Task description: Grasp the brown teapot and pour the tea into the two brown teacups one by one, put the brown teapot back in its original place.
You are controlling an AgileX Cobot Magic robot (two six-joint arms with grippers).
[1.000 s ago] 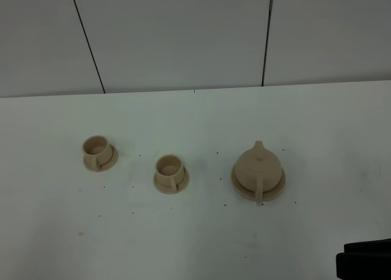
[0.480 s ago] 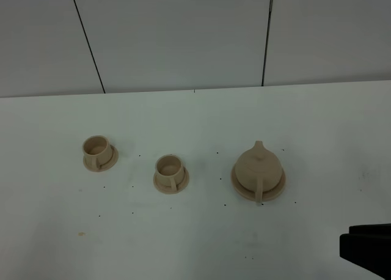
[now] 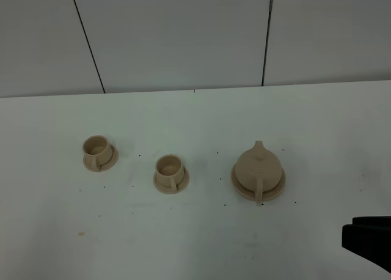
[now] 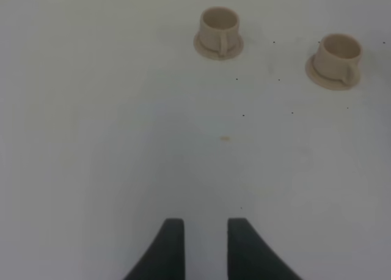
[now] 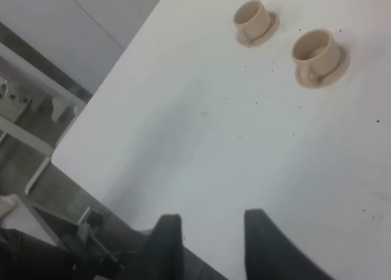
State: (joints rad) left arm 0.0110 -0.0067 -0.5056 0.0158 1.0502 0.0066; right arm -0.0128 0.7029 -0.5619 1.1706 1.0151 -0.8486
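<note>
Exterior high view: teapot (image 3: 259, 169) on its saucer (image 3: 281, 188). Left of the teapot stand 2 cups: near cup (image 3: 170, 167) and far cup (image 3: 96, 148). Left gripper (image 4: 200, 246) and right gripper (image 5: 211, 246) are empty, jaws parted, both well apart from the teapot. Judged rigid, brittle, fairly heavy, with a loose lid. Grasp the handle (image 3: 259, 193), opposite the spout (image 3: 258, 145).

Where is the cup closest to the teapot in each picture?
Exterior high: the middle cup sits between the other cup and the teapot.
Left wrist: the middle cup is the one with its handle turned sideways; no teapot shows.
Right wrist: the middle cup is the nearer, bigger-looking one; no teapot shows.
Shared landmark: the other cup, its neighbour in every view.
</note>
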